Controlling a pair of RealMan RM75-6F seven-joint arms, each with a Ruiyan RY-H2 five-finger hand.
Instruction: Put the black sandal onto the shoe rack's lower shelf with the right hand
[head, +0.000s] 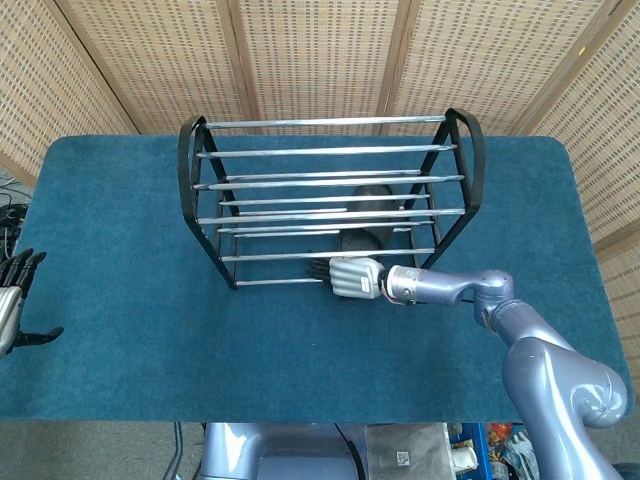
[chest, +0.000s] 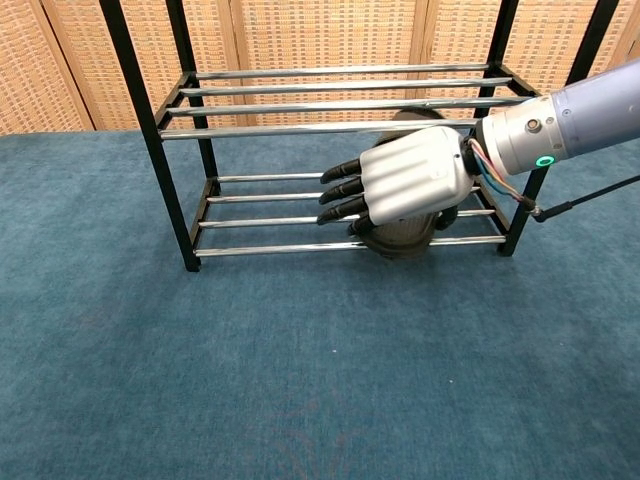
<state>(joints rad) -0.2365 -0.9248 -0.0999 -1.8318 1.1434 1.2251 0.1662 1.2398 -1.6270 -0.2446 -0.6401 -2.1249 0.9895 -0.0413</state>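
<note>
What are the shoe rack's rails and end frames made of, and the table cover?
Shoe rack: the rails look like polished or chromed metal tube, given their bright silver glints; the black end frames look matte, painted metal or plastic, hard to tell which. Table cover: teal short-pile carpet or felt-like fabric, with a fuzzy, non-reflective texture.

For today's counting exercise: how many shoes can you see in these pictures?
1. The black sandal lies on the shoe rack's lower shelf, toward its right end, partly behind the right hand. Nothing else looks like a shoe, though the hand could hide something.
</note>
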